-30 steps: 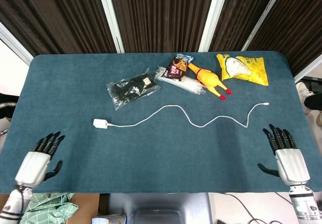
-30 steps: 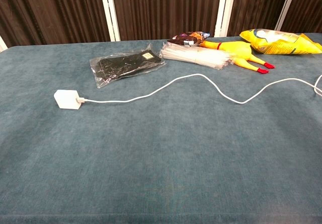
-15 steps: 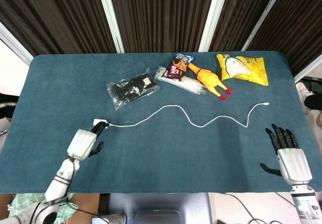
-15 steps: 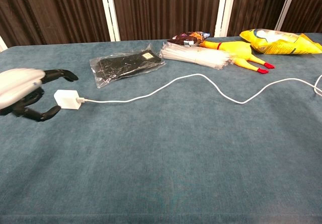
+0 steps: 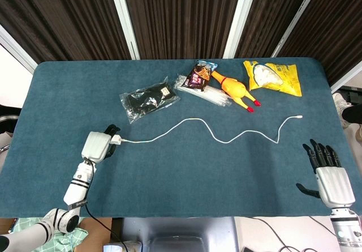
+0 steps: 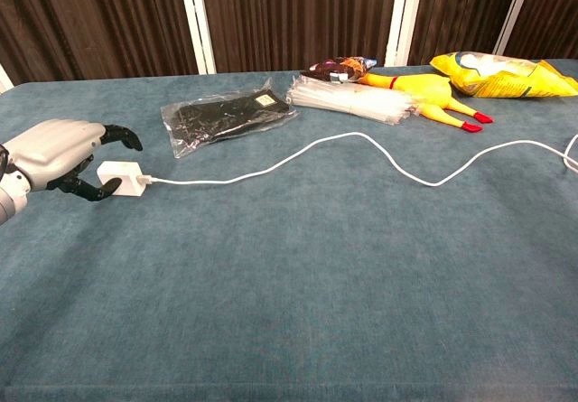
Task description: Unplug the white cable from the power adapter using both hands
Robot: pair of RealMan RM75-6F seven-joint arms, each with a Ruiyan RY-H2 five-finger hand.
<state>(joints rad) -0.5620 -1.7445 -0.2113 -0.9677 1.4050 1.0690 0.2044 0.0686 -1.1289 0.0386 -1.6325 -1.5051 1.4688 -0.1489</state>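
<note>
Early stage: nothing unplugged yet. Far left, left hand (image 6: 56,154) cupped round power adapter (image 6: 122,178), fingers wide either side, grip not closed as far as visible. Adapter: small white hard-plastic cube w/ rounded edges, flat on blue felt-like table (image 5: 169,173). White cable (image 5: 209,130) plugged in, thin, flexible, snaking rightward in loose waves to free end. Far right, right hand (image 5: 328,175) open, fingers spread, holding nothing, well apart from cable. Left to do: secure adapter, bring right hand to plug, pull apart.
</note>
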